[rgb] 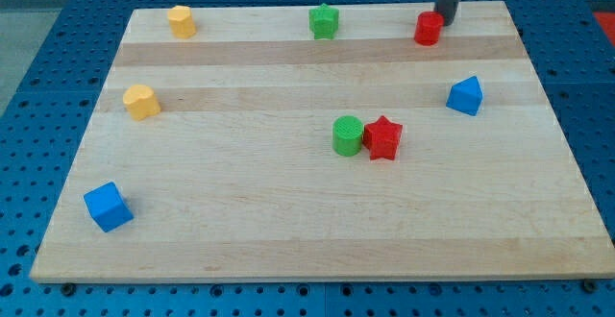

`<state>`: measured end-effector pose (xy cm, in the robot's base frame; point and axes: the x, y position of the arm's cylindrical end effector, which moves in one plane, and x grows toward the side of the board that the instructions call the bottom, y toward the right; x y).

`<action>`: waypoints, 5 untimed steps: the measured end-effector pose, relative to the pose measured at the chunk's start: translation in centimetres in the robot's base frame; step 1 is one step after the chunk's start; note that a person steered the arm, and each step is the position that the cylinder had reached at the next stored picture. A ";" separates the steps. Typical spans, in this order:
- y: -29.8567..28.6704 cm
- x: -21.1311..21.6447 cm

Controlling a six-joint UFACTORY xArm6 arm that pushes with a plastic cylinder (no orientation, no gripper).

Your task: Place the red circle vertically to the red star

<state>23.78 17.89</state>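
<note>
Contact is showing at the upper right of the frame, where my tip [447,21] is pressing against the right side of the small red circle block [429,29]; being a bare rod, it is gripping nothing. Lower, right of centre on the pale wooden board [288,231], the red star block [384,137] is sitting, touching a green round block [348,135] on its left.

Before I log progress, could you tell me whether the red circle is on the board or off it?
On the board: the red circle rests near the top edge, my tip at its right.
</note>
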 end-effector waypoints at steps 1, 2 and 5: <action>-2.6 1.3; -4.4 3.3; -12.7 6.8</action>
